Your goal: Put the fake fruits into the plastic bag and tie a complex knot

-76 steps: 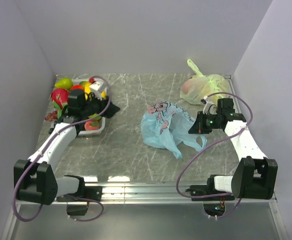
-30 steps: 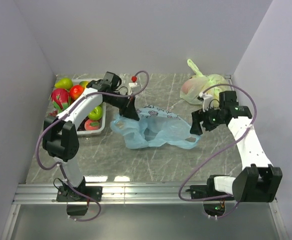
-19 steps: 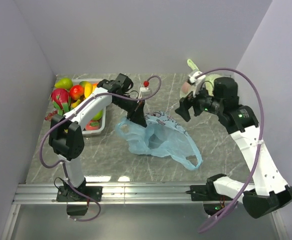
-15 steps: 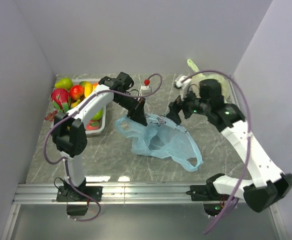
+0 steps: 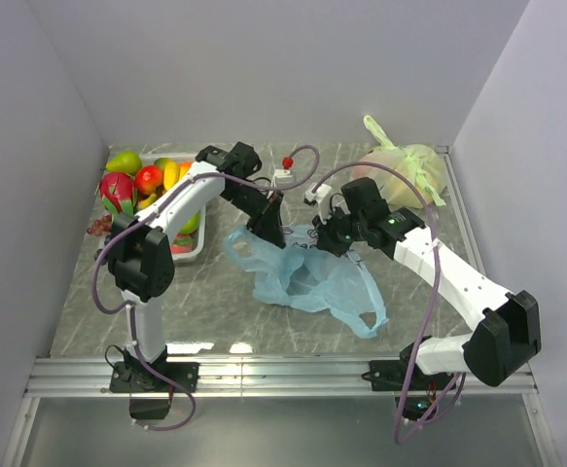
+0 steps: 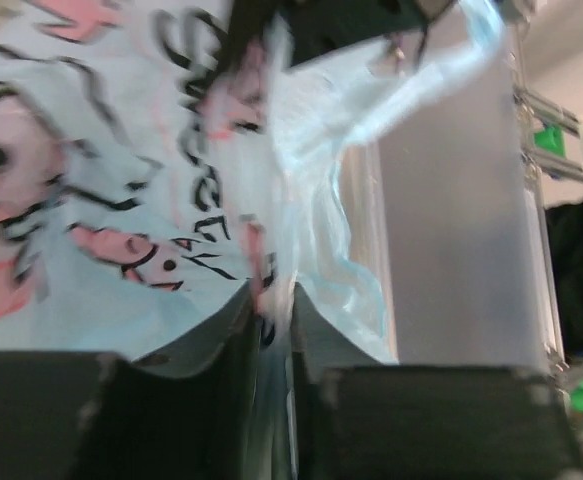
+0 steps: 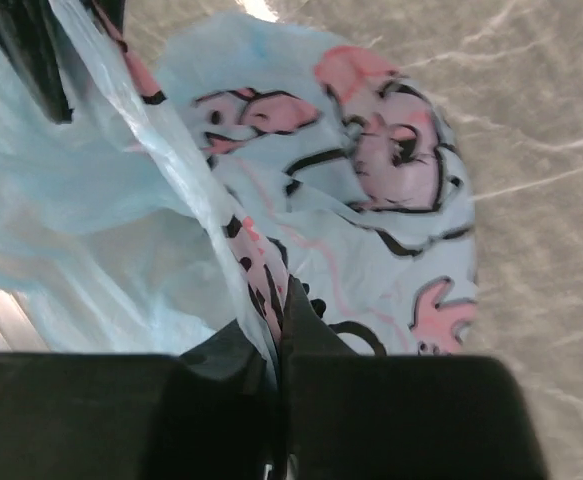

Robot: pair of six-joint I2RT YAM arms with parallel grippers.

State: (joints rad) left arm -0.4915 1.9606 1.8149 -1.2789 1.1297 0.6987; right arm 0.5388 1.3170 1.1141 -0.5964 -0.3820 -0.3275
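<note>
The light-blue plastic bag (image 5: 307, 277) lies crumpled mid-table, printed with pink and black cartoon marks (image 7: 381, 150). One handle ear (image 5: 371, 316) hangs loose toward the near side, and no knot shows on it. My left gripper (image 5: 268, 229) (image 6: 271, 300) pinches the bag's (image 6: 91, 200) upper left edge, with film caught between nearly closed jaws. My right gripper (image 5: 330, 238) (image 7: 279, 300) is shut on a fold of the upper right edge. The fake fruits (image 5: 147, 180) sit piled at the far left, away from both grippers.
A white tray (image 5: 181, 255) holds the fruits by the left wall. A pale yellow-green tied bag (image 5: 405, 170) sits at the back right. Grey walls close in the left, back and right. A metal rail (image 5: 283, 368) runs along the near table edge.
My right arm swung in from the back right, came down on the bag's upper right edge and shut on it. My left gripper moved from the fruit tray to the bag's left edge.
</note>
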